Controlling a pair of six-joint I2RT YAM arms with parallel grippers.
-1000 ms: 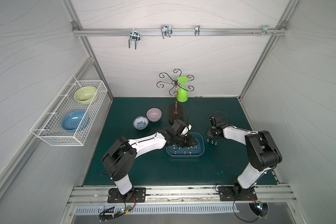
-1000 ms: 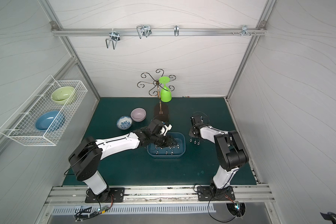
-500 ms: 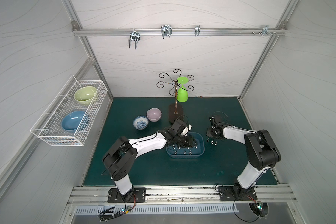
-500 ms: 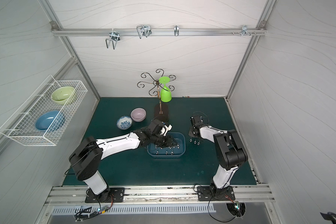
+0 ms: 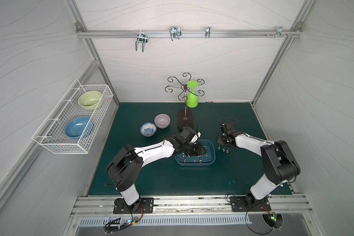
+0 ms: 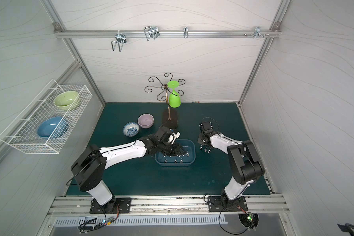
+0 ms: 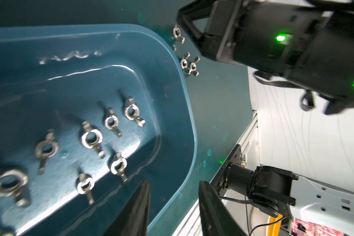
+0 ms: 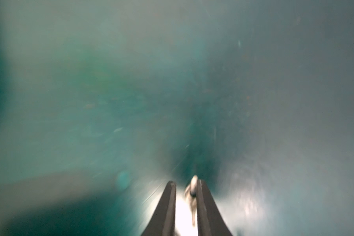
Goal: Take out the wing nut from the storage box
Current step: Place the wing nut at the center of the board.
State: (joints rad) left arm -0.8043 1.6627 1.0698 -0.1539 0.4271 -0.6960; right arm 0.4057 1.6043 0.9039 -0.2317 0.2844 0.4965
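My left pincer (image 7: 174,183) hangs over the box (image 7: 192,130) rim, jaws a fair way apart and empty. Wing nuts (image 7: 91,139) lie flat and scattered on the box floor. A few loose nuts (image 7: 188,65) sit on the bench (image 7: 219,114) just beside the box, below my right pincer (image 8: 185,182). Its jaws are parted a sliver, with one blurred nut (image 8: 193,187) touching a single finger. These look light, hard and slick, and thin when lying flat. I'd straddle one and pinch across the wings, tips right down on the floor, or it may skid away.
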